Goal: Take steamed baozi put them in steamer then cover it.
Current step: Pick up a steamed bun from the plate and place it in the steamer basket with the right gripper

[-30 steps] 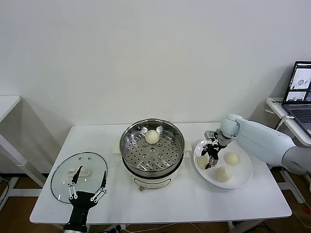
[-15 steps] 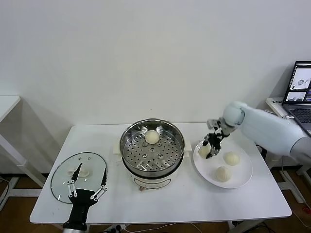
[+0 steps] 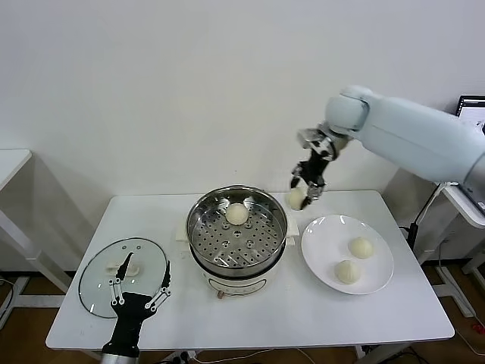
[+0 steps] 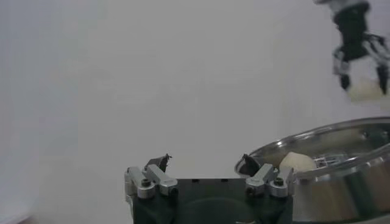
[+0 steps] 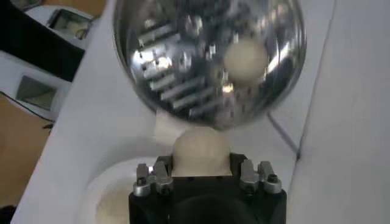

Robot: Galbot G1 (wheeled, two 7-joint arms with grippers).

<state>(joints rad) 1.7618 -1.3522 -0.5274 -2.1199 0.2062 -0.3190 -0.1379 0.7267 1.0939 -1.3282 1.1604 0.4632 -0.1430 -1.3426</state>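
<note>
Cream-white bun (image 3: pixel 296 199), round and smooth-skinned, is pinched between the fingers of the right claw (image 3: pixel 305 189), lifted clear of the table (image 3: pixel 227 318) in the upper right of centre, just past the far-right rim of the steamer (image 3: pixel 237 258). Steamer: shiny steel pot, perforated floor, one bun (image 3: pixel 237 214) at its back. Two more buns (image 3: pixel 361 248) lie on the white plate (image 3: pixel 326 235), right of centre. Glass lid (image 3: pixel 95 284) lies flat at lower left; the left claw (image 3: pixel 139 286), fingers spread wide and holding nothing, hovers at its near edge.
</note>
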